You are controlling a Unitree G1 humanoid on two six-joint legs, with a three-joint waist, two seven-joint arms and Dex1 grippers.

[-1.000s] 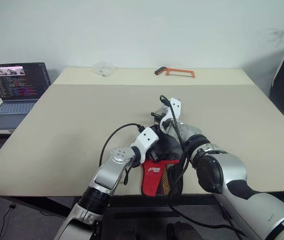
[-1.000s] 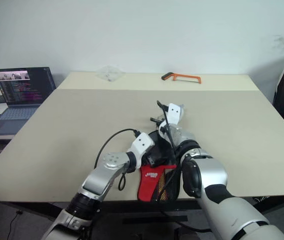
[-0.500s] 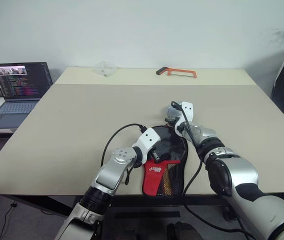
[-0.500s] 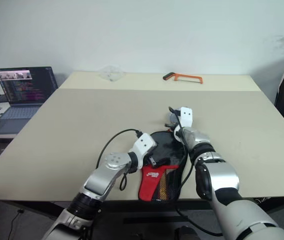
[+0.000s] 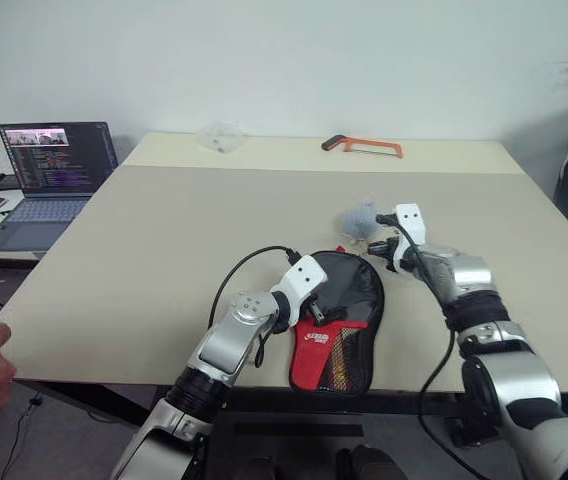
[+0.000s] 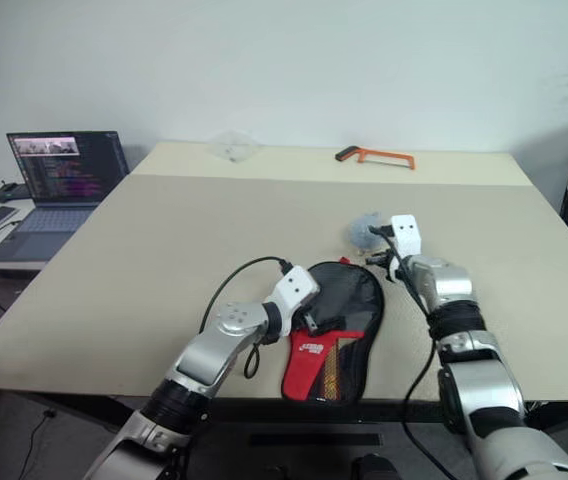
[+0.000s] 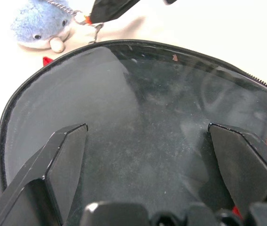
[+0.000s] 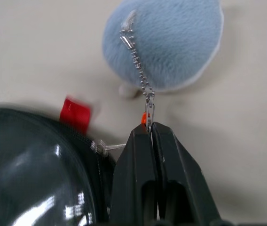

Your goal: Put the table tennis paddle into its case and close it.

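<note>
The case [image 5: 337, 315] lies flat on the desk [image 5: 164, 230] near its front edge, the paddle not visible. My left claw [image 7: 147, 155] hovers over its black round end, fingers wide apart. My right claw [image 8: 151, 134] is pinched together on the zip pull, with a blue plush charm [image 8: 166, 40] chained to it.
</note>
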